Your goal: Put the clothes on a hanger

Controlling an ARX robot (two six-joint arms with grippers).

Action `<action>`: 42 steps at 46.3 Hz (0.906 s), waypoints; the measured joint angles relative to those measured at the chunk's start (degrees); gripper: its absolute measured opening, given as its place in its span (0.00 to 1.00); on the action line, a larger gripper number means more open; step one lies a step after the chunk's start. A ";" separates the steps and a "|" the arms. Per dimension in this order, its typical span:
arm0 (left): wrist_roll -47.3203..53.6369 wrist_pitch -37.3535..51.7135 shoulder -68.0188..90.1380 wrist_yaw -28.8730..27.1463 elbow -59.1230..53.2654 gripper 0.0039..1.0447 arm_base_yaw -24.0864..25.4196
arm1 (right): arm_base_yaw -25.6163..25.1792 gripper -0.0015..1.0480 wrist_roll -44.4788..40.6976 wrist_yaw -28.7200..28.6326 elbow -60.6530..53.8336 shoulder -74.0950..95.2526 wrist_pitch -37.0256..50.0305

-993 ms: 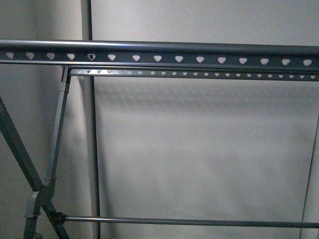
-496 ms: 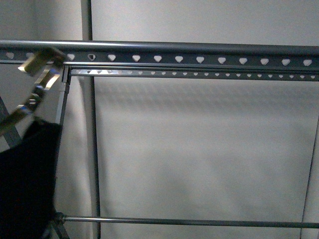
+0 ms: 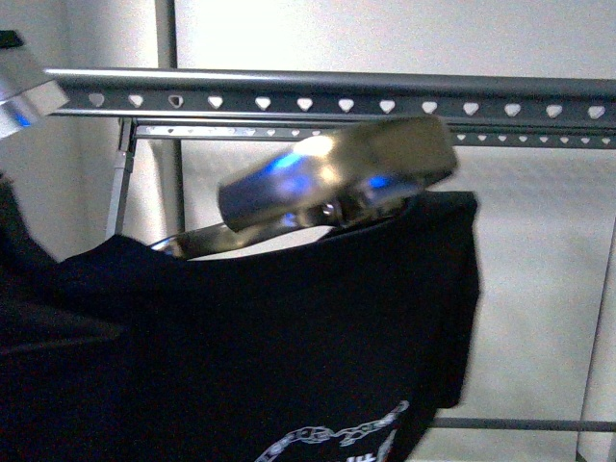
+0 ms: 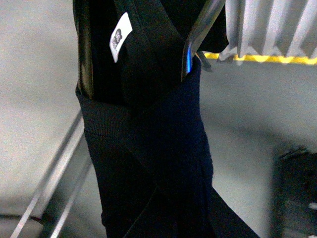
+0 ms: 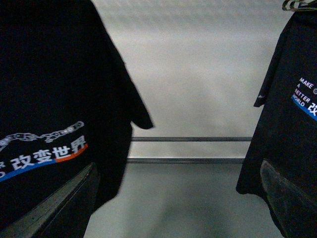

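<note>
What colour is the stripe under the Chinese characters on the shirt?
Blue then orange stripe; right wrist view.

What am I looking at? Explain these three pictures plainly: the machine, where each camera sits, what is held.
This is a robot with two arms, each ending in a two-fingered gripper. It faces a grey drying rack whose top rail has heart-shaped holes.

The front view comes from a camera on the robot's body. It shows a black T-shirt held up below that rail, with a blurred shiny arm part at its top edge.

The left wrist view comes from a camera on the left arm. The left gripper has bunched shirt cloth between its fingers, so it holds the shirt.

The right wrist view comes from the right arm. The right gripper has its fingers wide apart with nothing between. A second black printed shirt hangs beside the first.
</note>
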 joint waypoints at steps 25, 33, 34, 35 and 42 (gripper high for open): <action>12.28 8.63 3.91 -3.32 2.40 0.04 -4.61 | 0.00 0.93 0.00 0.00 0.00 0.00 0.00; 12.46 8.63 3.91 -3.69 2.40 0.04 -4.61 | -0.28 0.93 0.37 -1.25 0.02 0.22 -0.15; 12.48 8.63 3.91 -3.69 2.40 0.04 -4.61 | -1.53 0.93 2.78 -5.79 0.55 1.16 -1.33; 12.48 8.63 3.91 -3.72 2.40 0.04 -4.61 | -3.74 0.93 4.70 -10.84 1.57 2.73 -3.54; 12.63 8.63 3.91 -3.78 2.40 0.04 -4.61 | -19.39 0.93 8.59 -45.72 9.20 17.99 -11.39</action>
